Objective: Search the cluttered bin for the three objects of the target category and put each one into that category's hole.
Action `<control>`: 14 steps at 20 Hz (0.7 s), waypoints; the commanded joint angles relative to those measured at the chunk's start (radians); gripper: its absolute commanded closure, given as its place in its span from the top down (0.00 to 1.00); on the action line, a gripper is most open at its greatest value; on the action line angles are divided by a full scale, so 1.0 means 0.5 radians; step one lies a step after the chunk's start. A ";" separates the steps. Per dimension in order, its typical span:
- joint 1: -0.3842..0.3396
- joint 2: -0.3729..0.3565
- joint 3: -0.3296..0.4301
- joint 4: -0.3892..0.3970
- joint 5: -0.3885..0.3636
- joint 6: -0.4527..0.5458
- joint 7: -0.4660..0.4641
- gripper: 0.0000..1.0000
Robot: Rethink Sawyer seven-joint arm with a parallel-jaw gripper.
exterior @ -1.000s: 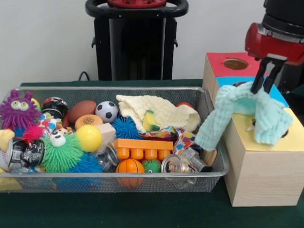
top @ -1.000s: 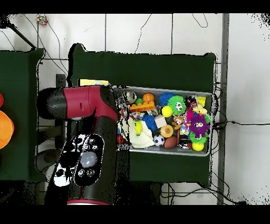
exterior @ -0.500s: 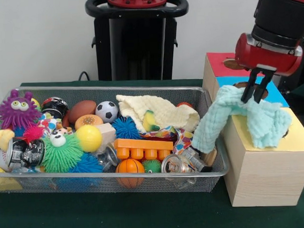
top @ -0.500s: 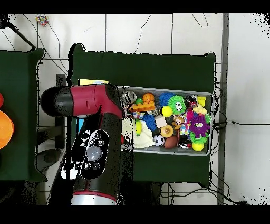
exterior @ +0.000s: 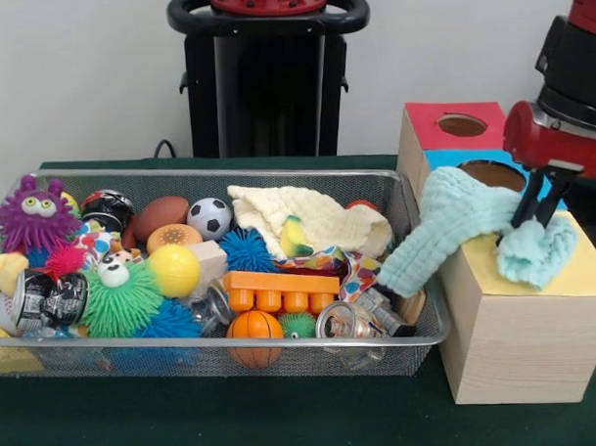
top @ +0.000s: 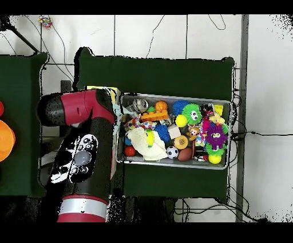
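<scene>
A light teal cloth drapes from the wooden sorting box down to the rim of the wire bin. My gripper is shut on the cloth's right end, which lies bunched on the box's yellow top. The yellow section's hole is hidden under the cloth. The blue section's hole and the red section's hole show behind it. A cream cloth and a patterned cloth lie in the bin. In the overhead view the arm hides the gripper and the box.
The bin holds several toys: spiky balls, a soccer ball, an orange brick, cans and a purple monster. The box stands tight against the bin's right side on the green tablecloth.
My gripper has moved right and lower with the teal cloth, from above the box's blue part to its yellow top. The cloth's end is now bunched there. In the overhead view the arm swung left.
</scene>
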State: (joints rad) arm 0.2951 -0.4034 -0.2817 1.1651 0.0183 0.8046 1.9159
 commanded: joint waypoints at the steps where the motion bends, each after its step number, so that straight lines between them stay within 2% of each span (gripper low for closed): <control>1: 0.026 0.163 0.039 -0.097 0.038 0.170 0.472 0.00; 8: -0.010 0.211 0.083 -0.074 0.084 0.025 0.431 0.00; 11: -0.067 0.204 0.138 0.000 0.086 -0.112 0.366 0.00; 14: -0.122 0.121 0.165 0.107 0.068 -0.149 0.253 0.00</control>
State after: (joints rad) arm 0.2983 -0.3667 -0.3021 1.1258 0.0296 0.7978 1.9159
